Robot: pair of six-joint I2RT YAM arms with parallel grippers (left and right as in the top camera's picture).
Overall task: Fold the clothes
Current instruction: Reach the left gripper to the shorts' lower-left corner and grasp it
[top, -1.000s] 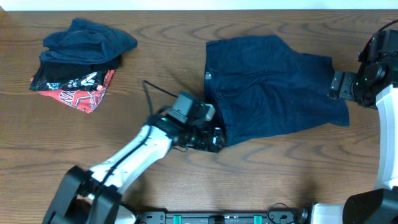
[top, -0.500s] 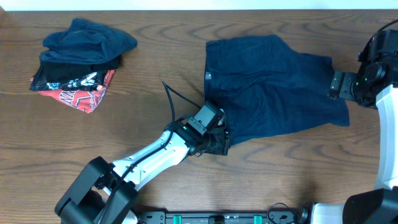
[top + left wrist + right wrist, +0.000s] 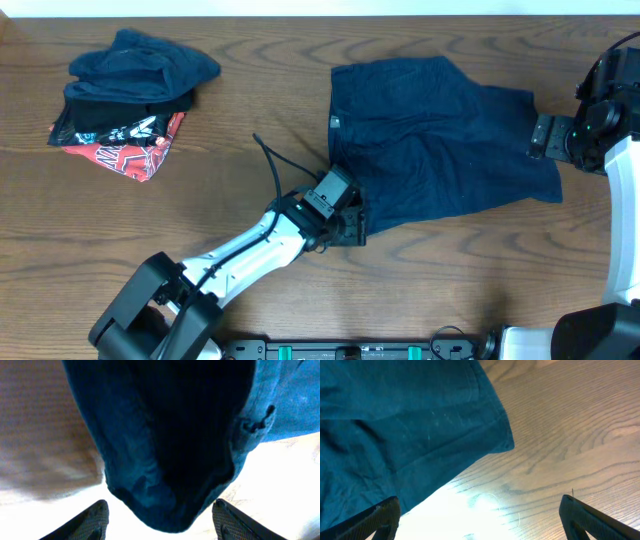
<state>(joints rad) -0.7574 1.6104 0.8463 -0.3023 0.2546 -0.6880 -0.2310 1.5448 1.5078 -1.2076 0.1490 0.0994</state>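
Observation:
The clothes [image 3: 430, 140] are one dark navy garment spread on the right half of the wooden table [image 3: 250, 100]. My left gripper [image 3: 350, 228] is at its near-left corner. In the left wrist view that corner [image 3: 165, 435] dips between the two fingers [image 3: 97, 520], which stand apart with a gap on both sides; the left gripper [image 3: 160, 512] is open. My right gripper [image 3: 540, 137] sits at the garment's right edge. In the right wrist view it [image 3: 480, 510] is wide open over bare wood, with the fabric edge [image 3: 395, 425] beside its left finger.
A pile of other garments [image 3: 130, 95], dark blue and black over a red printed one, lies at the far left. The left arm's black cable [image 3: 272, 165] loops above the table. The table's back edge runs along the top.
My left gripper has slid right onto the garment's near-left corner, turned, and narrowed its jaws partway. The right arm and the garment have not moved.

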